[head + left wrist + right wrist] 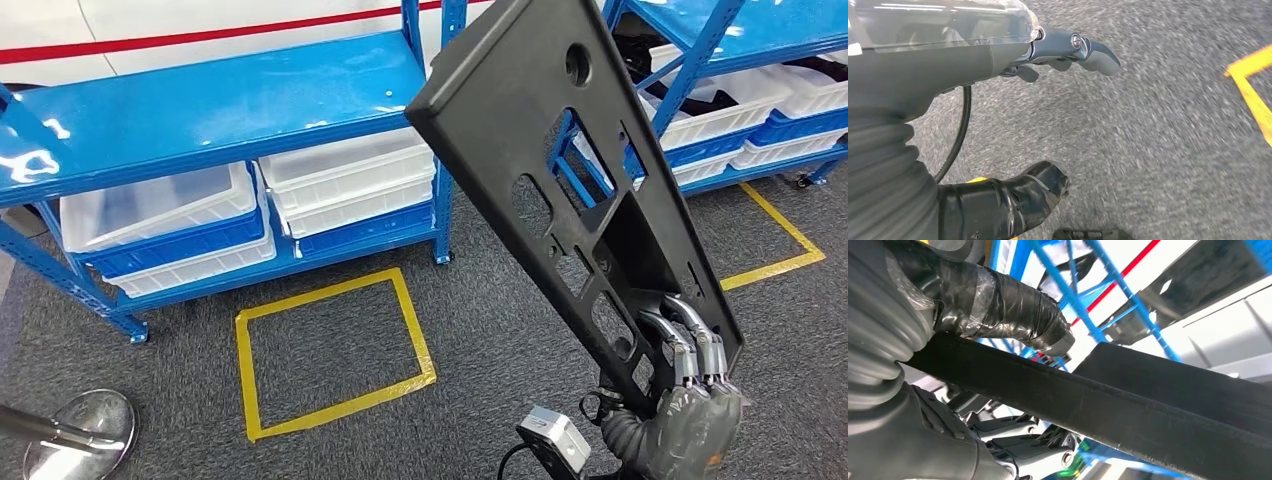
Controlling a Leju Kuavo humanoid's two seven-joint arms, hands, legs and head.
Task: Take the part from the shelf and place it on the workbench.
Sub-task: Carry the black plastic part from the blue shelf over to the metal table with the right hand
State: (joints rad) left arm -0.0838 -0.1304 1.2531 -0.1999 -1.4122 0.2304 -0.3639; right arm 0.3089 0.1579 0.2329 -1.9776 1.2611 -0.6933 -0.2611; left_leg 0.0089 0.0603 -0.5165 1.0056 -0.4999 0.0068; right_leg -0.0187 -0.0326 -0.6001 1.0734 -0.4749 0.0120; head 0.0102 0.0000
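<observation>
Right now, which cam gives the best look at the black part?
Head view: the whole black part shows, cutouts and all, standing tilted with the right hand gripping its lower end. The right wrist view catches just its dark edge up close. The left wrist view looks at the carpet instead.

Right hand (690,405) raised at lower right, fingers (685,335) wrapped over the black part's (560,170) lower end, thumb clamped on the opposite face. Left hand (1068,52) hangs low, fingers loosely extended, holding nothing.
</observation>
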